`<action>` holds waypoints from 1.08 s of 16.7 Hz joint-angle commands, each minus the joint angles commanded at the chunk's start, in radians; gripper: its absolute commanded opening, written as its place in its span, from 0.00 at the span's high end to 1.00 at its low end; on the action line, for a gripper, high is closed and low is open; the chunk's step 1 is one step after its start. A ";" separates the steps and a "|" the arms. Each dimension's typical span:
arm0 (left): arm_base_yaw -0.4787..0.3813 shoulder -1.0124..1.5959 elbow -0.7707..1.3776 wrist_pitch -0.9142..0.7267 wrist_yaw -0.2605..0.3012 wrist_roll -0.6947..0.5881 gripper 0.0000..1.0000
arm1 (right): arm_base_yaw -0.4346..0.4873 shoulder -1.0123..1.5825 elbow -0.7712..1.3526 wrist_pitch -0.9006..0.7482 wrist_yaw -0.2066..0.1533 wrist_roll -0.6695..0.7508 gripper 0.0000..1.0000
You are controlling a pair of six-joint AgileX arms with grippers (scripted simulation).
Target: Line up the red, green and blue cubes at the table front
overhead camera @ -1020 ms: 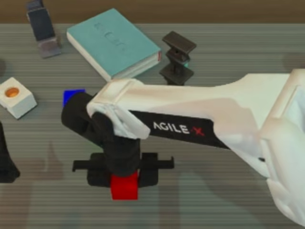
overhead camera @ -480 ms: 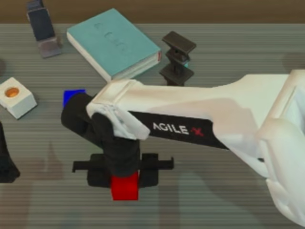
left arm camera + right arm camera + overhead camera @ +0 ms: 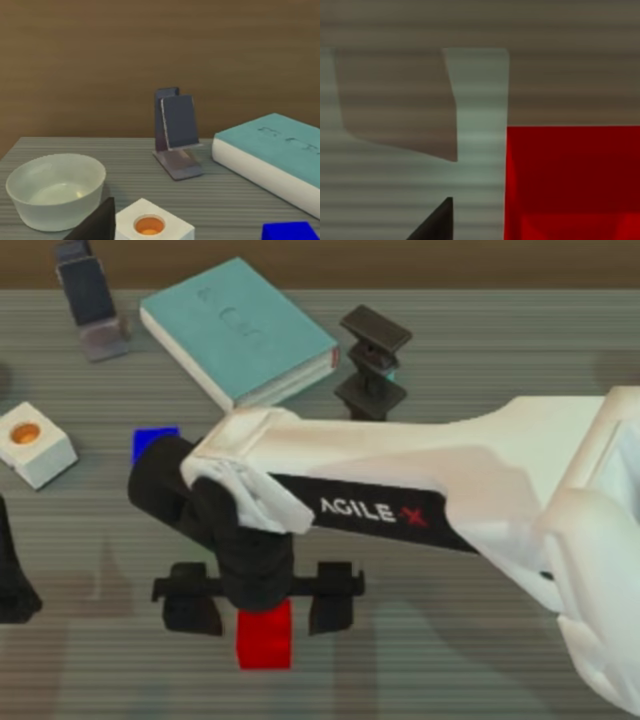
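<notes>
The red cube (image 3: 265, 637) rests on the grey table (image 3: 450, 665) near its front edge, and it fills the lower corner of the right wrist view (image 3: 570, 175). My right gripper (image 3: 260, 600) hangs over it, open, with one black finger (image 3: 190, 602) on each side and a gap to the cube. The blue cube (image 3: 150, 442) sits farther back on the left, partly hidden by the right arm, and also shows in the left wrist view (image 3: 291, 232). The green cube is hidden. My left gripper (image 3: 12, 585) stays parked at the left edge.
A teal book (image 3: 240, 330), a phone stand (image 3: 90, 300) and a black stand-like object (image 3: 372, 360) stand along the back. A white block with an orange dimple (image 3: 35, 443) sits at the left. A pale bowl (image 3: 55, 190) shows in the left wrist view.
My right gripper has opened, its fingers spreading away from the red cube, which now sits free on the table. The left arm has not moved.
</notes>
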 joint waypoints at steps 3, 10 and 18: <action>0.000 0.000 0.000 0.000 0.000 0.000 0.00 | 0.000 0.000 0.000 0.000 0.000 0.000 0.00; 0.000 0.000 0.000 0.000 0.000 0.000 0.00 | 0.003 -0.015 0.063 -0.076 0.001 0.002 0.00; 0.000 0.000 0.000 0.000 0.000 0.000 0.00 | 0.009 -0.057 0.183 -0.239 -0.001 0.001 0.00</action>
